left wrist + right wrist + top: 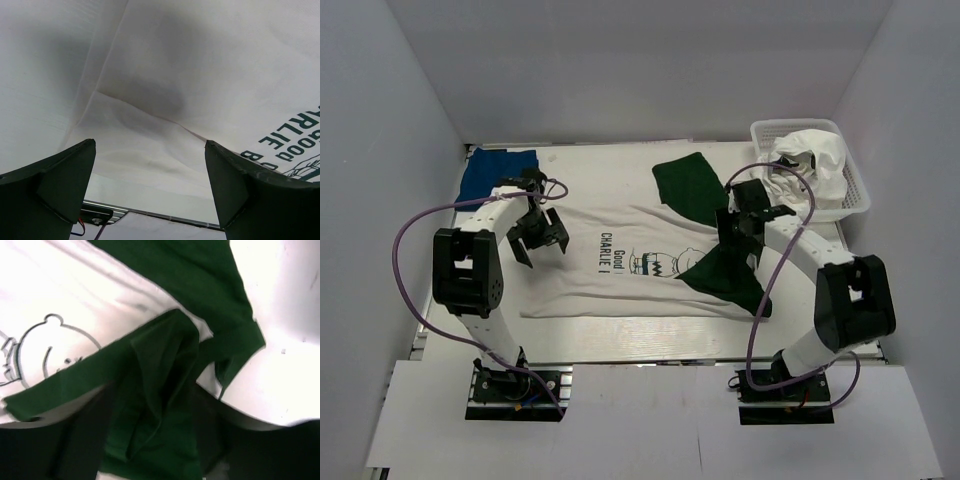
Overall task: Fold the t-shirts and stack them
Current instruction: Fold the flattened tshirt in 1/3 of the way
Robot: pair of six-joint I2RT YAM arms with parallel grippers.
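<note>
The white tee (590, 285) carries black print reading "Good" and "CHARLIE".

Top view: bright, even, diffuse light from overhead. The white table (610, 168) and walls (640, 70) are almost shadowless, with faint soft shadows under the arms (480, 270) and crisp focus out to the table's corners. Left wrist view: dimmer and greyer, with a soft-edged dark shadow across the white tee (210, 65) at mid-frame and the left gripper (150, 143) near-black and slightly blurred in the foreground. Right wrist view: white cloth and table blown out toward the top right, the green sleeve (160, 390) soft-focused, the bottom edge lost in darkness.
</note>
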